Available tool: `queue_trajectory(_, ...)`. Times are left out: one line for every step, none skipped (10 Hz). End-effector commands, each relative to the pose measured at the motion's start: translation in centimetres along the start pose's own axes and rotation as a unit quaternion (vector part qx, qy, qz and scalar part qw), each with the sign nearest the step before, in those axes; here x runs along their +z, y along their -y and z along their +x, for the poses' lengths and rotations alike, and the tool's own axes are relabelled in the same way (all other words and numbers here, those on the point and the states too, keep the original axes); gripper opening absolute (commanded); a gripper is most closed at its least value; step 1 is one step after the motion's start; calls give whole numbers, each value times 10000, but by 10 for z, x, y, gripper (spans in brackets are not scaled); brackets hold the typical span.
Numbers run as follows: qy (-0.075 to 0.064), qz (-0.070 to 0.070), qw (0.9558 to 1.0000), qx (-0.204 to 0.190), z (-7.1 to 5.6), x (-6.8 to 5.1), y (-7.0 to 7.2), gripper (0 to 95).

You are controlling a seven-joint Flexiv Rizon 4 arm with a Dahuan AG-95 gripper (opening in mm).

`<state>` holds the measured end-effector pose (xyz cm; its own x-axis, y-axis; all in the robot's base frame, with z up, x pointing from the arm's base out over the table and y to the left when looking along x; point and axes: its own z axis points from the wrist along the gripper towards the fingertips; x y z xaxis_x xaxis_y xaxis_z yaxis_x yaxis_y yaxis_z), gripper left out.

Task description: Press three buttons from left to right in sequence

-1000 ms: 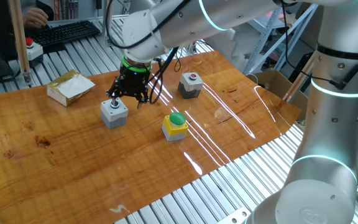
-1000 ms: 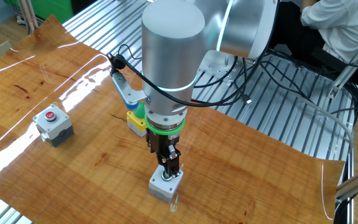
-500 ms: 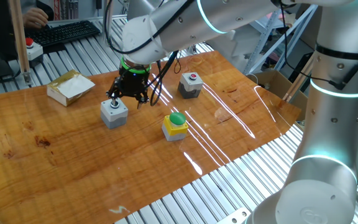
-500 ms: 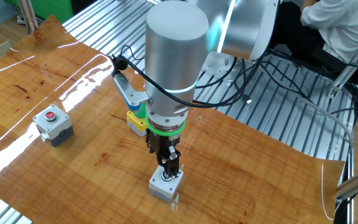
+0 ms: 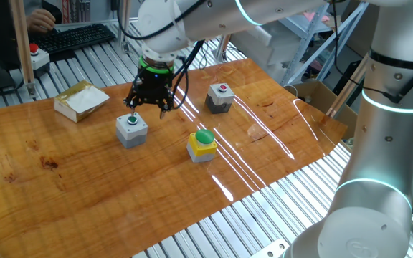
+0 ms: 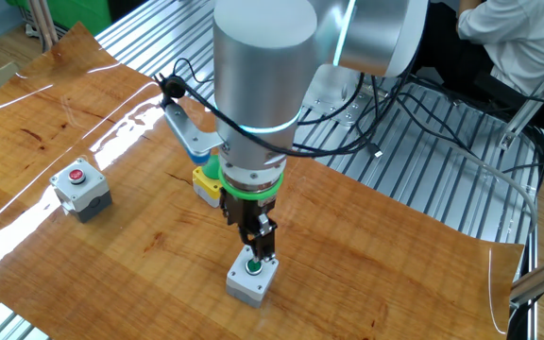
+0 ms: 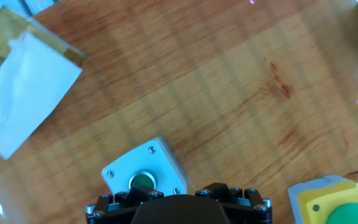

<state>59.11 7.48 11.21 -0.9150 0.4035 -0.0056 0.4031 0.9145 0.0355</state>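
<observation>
The gripper (image 5: 148, 102) hangs just above the grey box with the green button (image 5: 131, 130), clear of its cap; the fingers are spread. That box sits on the wooden table (image 5: 84, 186), with the yellow box with the green dome (image 5: 202, 145) at about four o'clock from it and the grey box with the red button (image 5: 220, 97) at about two o'clock. An open cardboard box (image 5: 82, 99) lies at about ten o'clock.

Glossy wood tabletop (image 5: 84, 179), ribbed metal bench (image 6: 423, 179), possibly aluminium.
</observation>
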Motion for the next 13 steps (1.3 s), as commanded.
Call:
queue_trajectory(-2, -40, 9924, -1230, 2, -27, 8, 0)
queue_trajectory(-87, -15, 9888, -1493, 1, -35, 14, 0)
queue_trajectory(-104, -31, 9860, -1663, 0, -39, 20, 0)
queue_trajectory(-106, -48, 9834, -1811, -2, -42, 27, 0)
queue_trajectory(-86, -65, 9746, -2239, -7, -44, 46, 0)
queue_trajectory(-56, -80, 9710, -2387, -10, -44, 57, 0)
queue_trajectory(-27, -120, 9696, -2443, -13, -42, 67, 0)
queue_trajectory(21, -128, 9695, -2446, -14, -41, 72, 0)
queue_trajectory(72, -133, 9690, -2467, -15, -39, 77, 0)
queue_trajectory(73, -126, 9682, -2496, -17, -38, 81, 0)
queue_trajectory(57, -125, 9680, -2506, -19, -38, 83, 0)
queue_trajectory(52, -131, 9681, -2502, -20, -38, 83, 0)
queue_trajectory(47, -129, 9681, -2502, -20, -38, 83, 0)
